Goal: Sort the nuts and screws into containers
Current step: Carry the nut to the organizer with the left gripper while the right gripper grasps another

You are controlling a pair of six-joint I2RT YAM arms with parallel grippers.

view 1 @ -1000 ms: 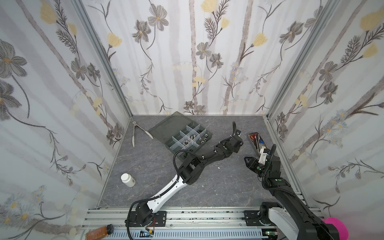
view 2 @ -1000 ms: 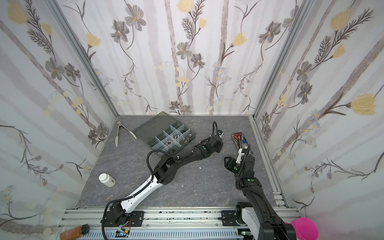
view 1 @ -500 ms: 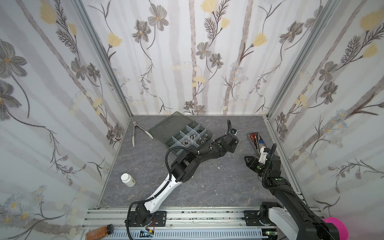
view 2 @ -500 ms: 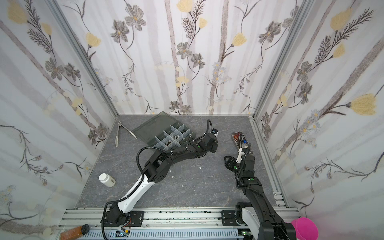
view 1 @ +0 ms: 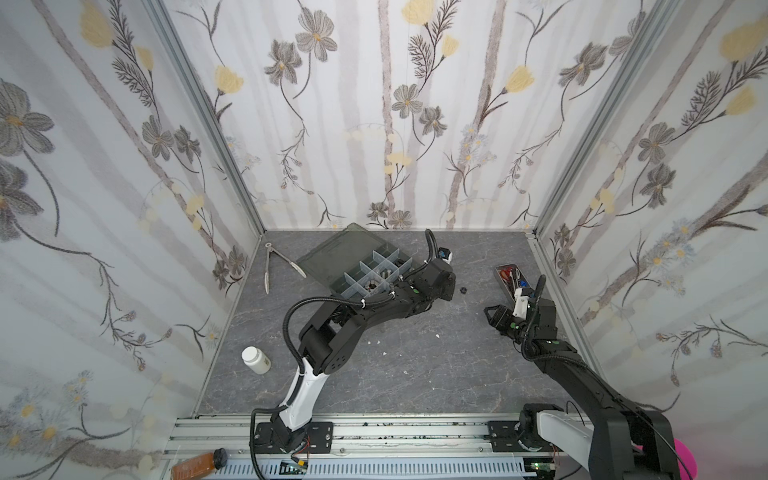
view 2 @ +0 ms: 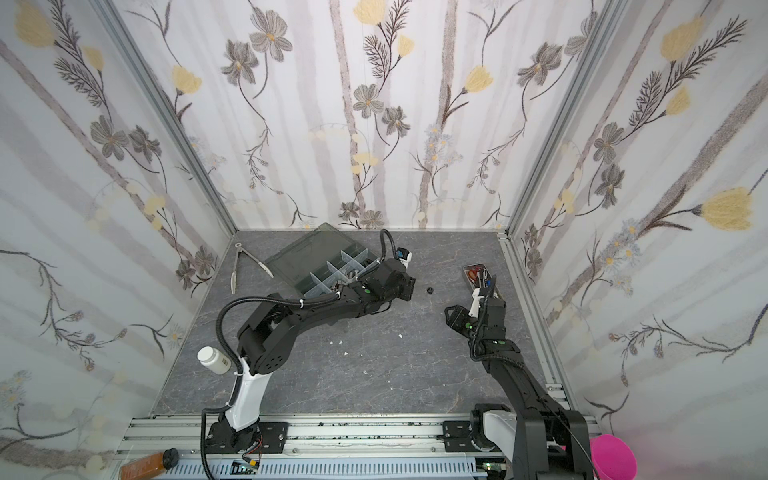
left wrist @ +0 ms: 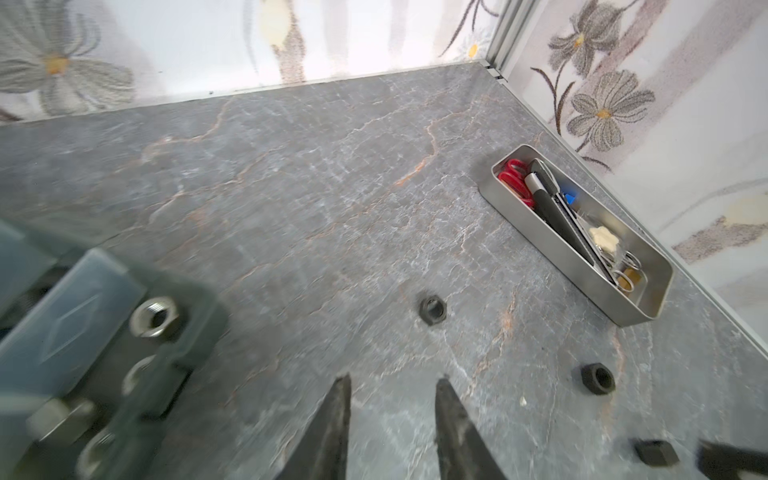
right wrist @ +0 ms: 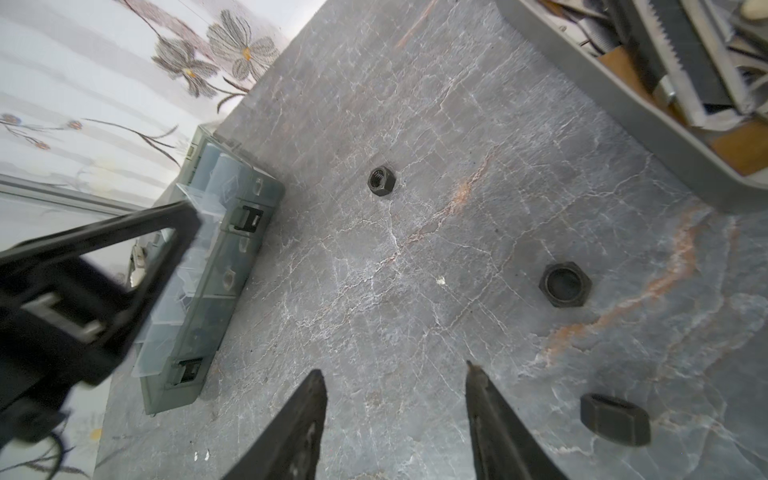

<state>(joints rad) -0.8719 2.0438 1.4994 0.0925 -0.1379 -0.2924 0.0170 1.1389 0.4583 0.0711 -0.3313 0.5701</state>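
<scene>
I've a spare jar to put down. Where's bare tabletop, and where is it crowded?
Free: the near stretch between left arm and right arm; the back-wall end of the gap between organizer box and tool tray. Crowded: black nuts lie scattered beside that tray.

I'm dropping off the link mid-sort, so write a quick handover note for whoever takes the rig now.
Left gripper: open, empty, at the organizer box edge.
Right gripper: open, empty, above the table.
Done: silver nuts lie in a compartment.
Remaining: three black nuts loose on the table between box and tool tray.
</scene>
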